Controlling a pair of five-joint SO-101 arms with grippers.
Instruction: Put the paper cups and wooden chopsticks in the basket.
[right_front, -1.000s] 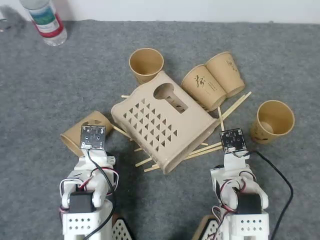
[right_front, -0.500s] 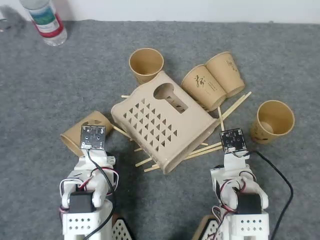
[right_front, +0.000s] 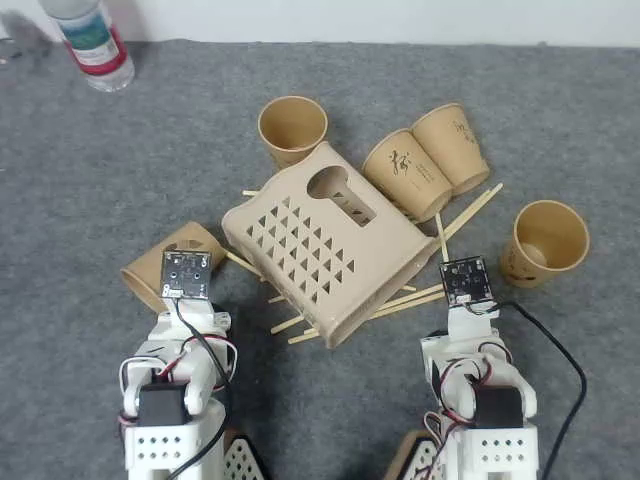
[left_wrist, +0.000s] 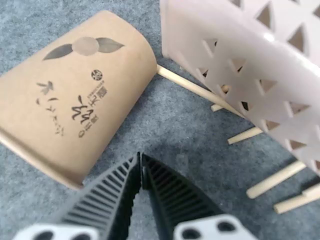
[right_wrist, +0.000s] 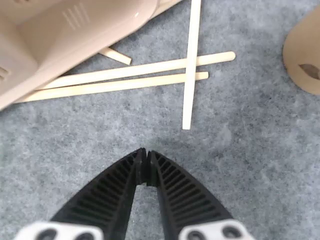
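A beige plastic basket (right_front: 325, 240) lies tipped over mid-table on top of several wooden chopsticks (right_front: 400, 300). One paper cup (right_front: 165, 262) lies on its side by the left arm; another cup (right_front: 292, 128) stands behind the basket, two cups (right_front: 428, 165) lie together at the back right, and one cup (right_front: 545, 242) stands at the right. My left gripper (left_wrist: 140, 164) is shut and empty, just short of the lying cup (left_wrist: 75, 95) and the basket wall (left_wrist: 250, 65). My right gripper (right_wrist: 146, 159) is shut and empty over carpet, near crossed chopsticks (right_wrist: 192, 70).
A plastic water bottle (right_front: 92, 38) stands at the back left by the wall. Grey carpet (right_front: 130, 160) covers the table. A black cable (right_front: 560, 370) runs along the right arm.
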